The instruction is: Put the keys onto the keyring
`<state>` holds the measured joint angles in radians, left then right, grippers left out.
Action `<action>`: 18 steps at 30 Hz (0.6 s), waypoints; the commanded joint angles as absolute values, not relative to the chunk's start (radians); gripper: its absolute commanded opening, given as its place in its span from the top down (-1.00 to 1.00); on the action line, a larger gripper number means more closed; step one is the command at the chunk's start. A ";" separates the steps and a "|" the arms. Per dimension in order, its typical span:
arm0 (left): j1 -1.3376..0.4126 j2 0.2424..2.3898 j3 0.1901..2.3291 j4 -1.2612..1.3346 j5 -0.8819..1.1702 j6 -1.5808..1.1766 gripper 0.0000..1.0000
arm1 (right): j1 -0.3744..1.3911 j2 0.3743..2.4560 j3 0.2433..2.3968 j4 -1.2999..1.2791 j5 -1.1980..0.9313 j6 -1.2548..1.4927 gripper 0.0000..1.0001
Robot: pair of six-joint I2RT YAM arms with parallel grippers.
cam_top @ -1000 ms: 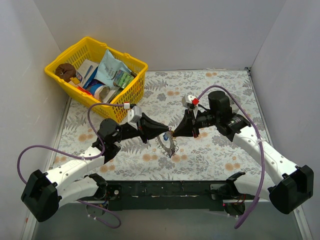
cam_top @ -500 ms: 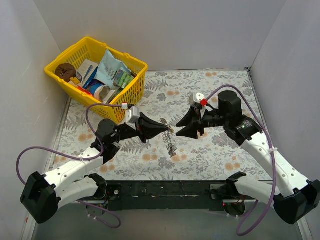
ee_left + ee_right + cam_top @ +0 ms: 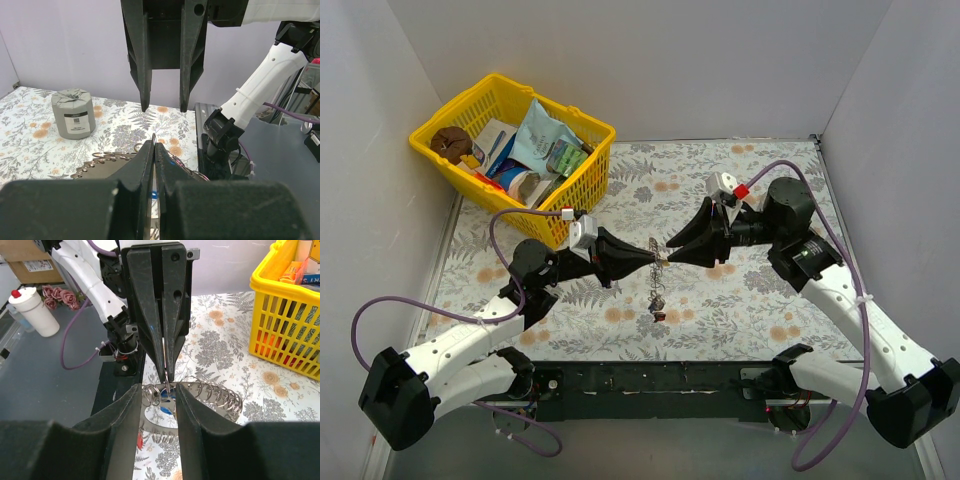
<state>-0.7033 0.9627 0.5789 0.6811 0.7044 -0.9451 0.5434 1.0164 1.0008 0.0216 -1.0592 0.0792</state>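
While both arms meet over the middle of the tabletop [image 3: 760, 310], the top view shows the left gripper [image 3: 654, 257] with its fingers pressed fully together. The keyring [image 3: 657, 287] dangles edge-on from their tip, clear of the surface, probably held aloft so the other arm can get at it. The right gripper [image 3: 671, 256] sits nearly tip to tip with it, fingers partly apart and holding nothing. A yellow basket [image 3: 585, 190] stands at the far-left corner, well apart.

Left wrist view: its own fingers pinch a thin wire loop [image 3: 155, 136], with the keyring's toothed rim just beneath. The right fingers stand opposite with a clear gap, lined up on the loop and not touching it. A grey cylinder [image 3: 73, 113] stands upright, off to one side.

Right wrist view: its own fingers are spread either side of the left tip. The toothed ring, a wire coil [image 3: 215, 395] and a blue key [image 3: 169, 401] hang below. Cannot tell whether that key is already threaded. My guess is that the right arm is lining up to take hold near the loop.
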 commanded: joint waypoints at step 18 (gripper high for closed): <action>-0.701 0.954 0.612 0.733 0.724 -0.948 1.00 | 0.589 1.089 0.966 0.141 -1.062 0.144 0.22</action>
<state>-0.7033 0.9649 0.5789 0.6872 0.7189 -0.9497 0.5777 1.0821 0.9775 0.0952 -1.0687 0.1364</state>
